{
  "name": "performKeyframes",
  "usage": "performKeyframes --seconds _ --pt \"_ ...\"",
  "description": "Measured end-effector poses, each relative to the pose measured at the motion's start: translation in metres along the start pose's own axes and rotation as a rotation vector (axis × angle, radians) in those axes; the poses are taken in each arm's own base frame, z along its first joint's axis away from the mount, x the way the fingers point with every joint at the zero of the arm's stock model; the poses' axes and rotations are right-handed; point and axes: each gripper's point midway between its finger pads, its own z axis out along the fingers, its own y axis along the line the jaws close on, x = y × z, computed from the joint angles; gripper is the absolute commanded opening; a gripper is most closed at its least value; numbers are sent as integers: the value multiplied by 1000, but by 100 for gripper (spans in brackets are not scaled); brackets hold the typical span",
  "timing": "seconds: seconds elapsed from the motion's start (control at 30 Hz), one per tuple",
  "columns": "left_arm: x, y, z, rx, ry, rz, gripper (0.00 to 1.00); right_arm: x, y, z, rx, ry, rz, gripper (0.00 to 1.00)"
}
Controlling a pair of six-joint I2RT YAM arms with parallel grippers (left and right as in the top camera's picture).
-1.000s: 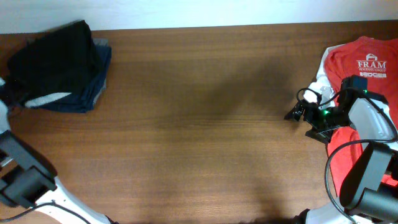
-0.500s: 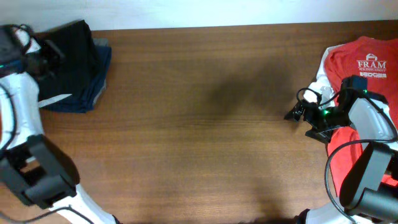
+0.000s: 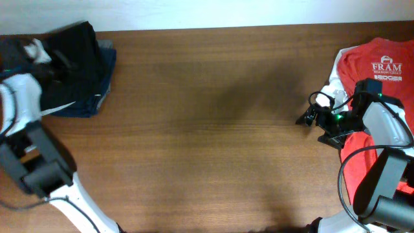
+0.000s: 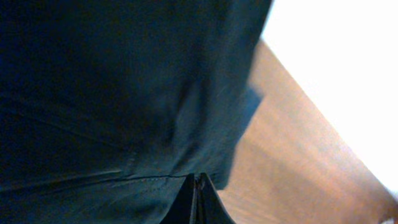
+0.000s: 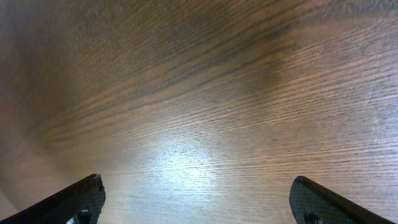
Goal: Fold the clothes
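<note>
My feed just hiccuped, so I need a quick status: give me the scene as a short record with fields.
left gripper: shut, against the black garment at the far-left corner of the table; cannot tell if cloth is pinched
right gripper: open, above bare wood
black garment: bunched on top of the navy clothes
red T-shirt: at the right edge

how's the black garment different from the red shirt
The black garment is plain; the red shirt carries a white FRAM print. The black garment sits bunched at the far left corner, on top of dark blue clothes; the red shirt lies spread out flatter at the right edge, running out of view. Both rest on the wooden table.
</note>
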Motion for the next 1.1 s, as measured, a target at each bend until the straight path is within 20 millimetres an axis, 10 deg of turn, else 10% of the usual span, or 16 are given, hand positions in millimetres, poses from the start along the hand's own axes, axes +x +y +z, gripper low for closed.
performKeyframes --seconds 0.1,0.2,0.43,0.57,0.73,0.83,0.93,1.03,1.1 --pt "-54 -9 -97 -57 -201 21 0 0 0 0 0 1 -1 98" --pt "-68 32 -130 -148 -255 -46 0 0 0 0 0 0 0 98" --pt "8 174 -45 -293 30 -318 1 0 0 0 0 0 1 98" --pt "21 186 -35 -267 72 -355 0 0 0 0 0 0 0 98" --pt "-20 116 -79 -137 -26 -259 0 0 0 0 0 0 0 98" --pt "-65 -41 -199 -35 -298 27 1 0 0 0 0 1 0 98" --pt "-36 -168 -265 84 -406 234 1 0 0 0 0 0 0 98" --pt "14 -207 -233 56 -280 277 13 0 0 0 0 0 0 98" --pt "41 -210 -191 7 -170 284 52 0 0 0 0 0 1 98"
